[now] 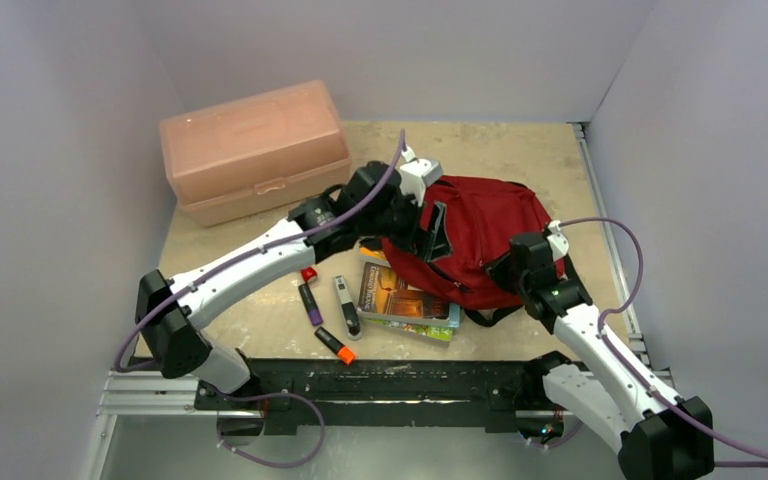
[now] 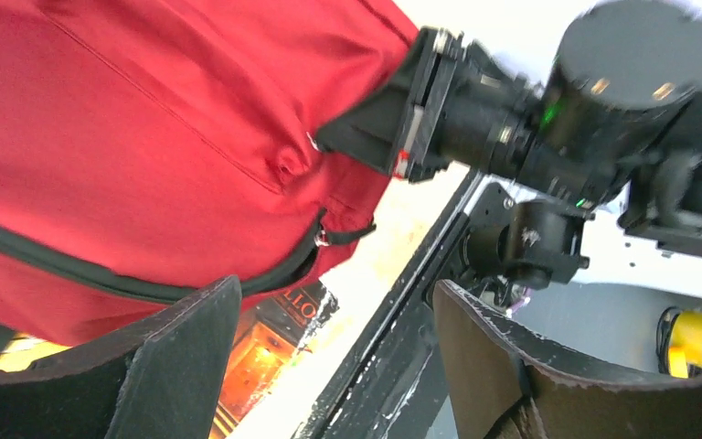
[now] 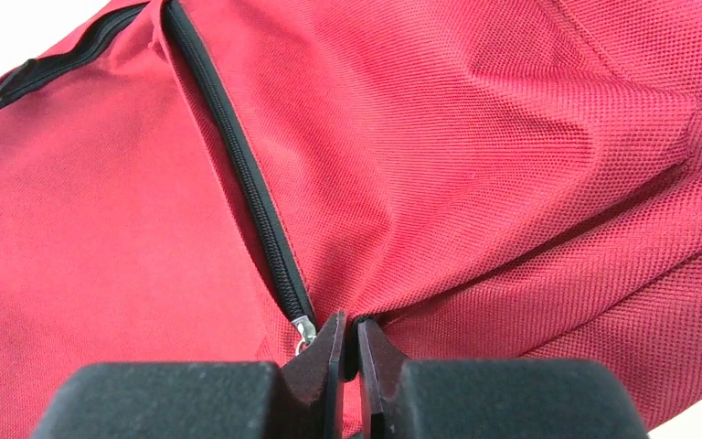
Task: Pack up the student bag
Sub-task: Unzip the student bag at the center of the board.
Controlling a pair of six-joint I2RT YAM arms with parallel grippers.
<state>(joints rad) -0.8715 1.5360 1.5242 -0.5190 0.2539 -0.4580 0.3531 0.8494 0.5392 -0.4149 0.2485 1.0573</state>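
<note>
Plain pale walls [image 1: 60,150] close in a beige tabletop [image 1: 520,150] on three sides under even light.

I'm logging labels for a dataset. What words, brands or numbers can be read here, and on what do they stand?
"LLO": part of a gold word on the book in the left wrist view; the rest is hidden by the student bag.
Book title in the top view: too blurred to read.
Pens beside the book: any labels are too small to read.
Pink box: no legible text.
Student bag: no text visible.
</note>
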